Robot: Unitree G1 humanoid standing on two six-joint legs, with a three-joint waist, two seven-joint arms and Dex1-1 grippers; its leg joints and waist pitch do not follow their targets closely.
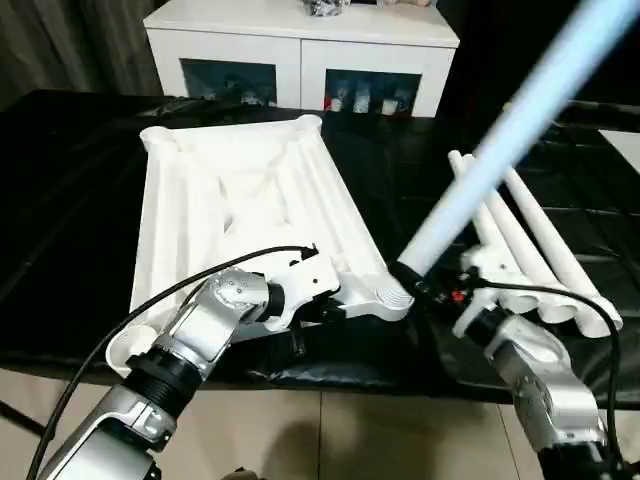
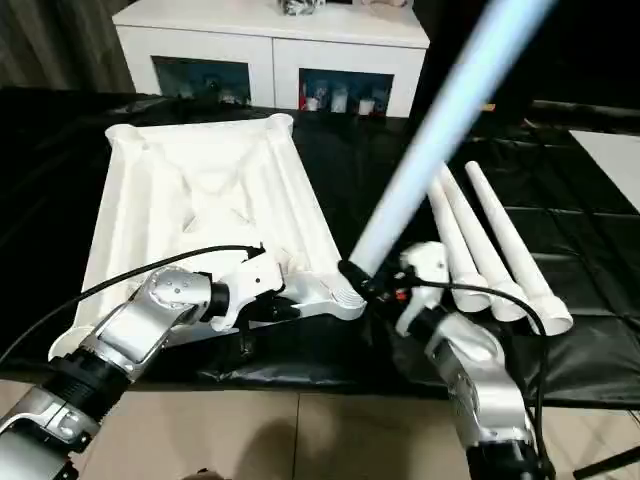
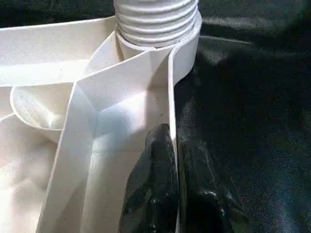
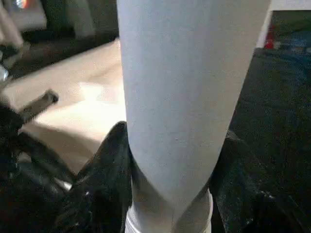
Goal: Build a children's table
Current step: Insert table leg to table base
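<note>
Far left: tabletop (image 1: 240, 200) lying underside up on the black-covered worktop (image 1: 70, 250), X-braced ribs facing the ceiling, round sockets at its corners. No leg visibly standing in either far socket, nor in the near-left one.

Near edge of tabletop: left hand (image 3: 172, 194) clenched on the thin side wall, one black finger inside the rim, the other outside, pinching the plastic between them. Apparently steadying the piece. Just ahead of those fingers, in the left wrist view, the near-right corner socket (image 3: 156, 22), ribbed like a thread.

Centre: same socket (image 1: 383, 297) at the tabletop's near-right corner, with the thick end of a leg (image 1: 500, 130) just beside it, close but seemingly not yet seated. Leg slanting steeply up and away to the right.

Right of centre: right hand (image 1: 432, 283) grasping that leg near its thick end, fingers wrapped on both sides of the tube, as the right wrist view confirms.

Far right: three more legs (image 2: 480, 250) lying side by side on the worktop, wide ends toward the robot, untouched.

Progress, as judged: early. First leg at the mouth of its socket, not fixed; after it, three legs to fit, then the table to turn upright.
</note>
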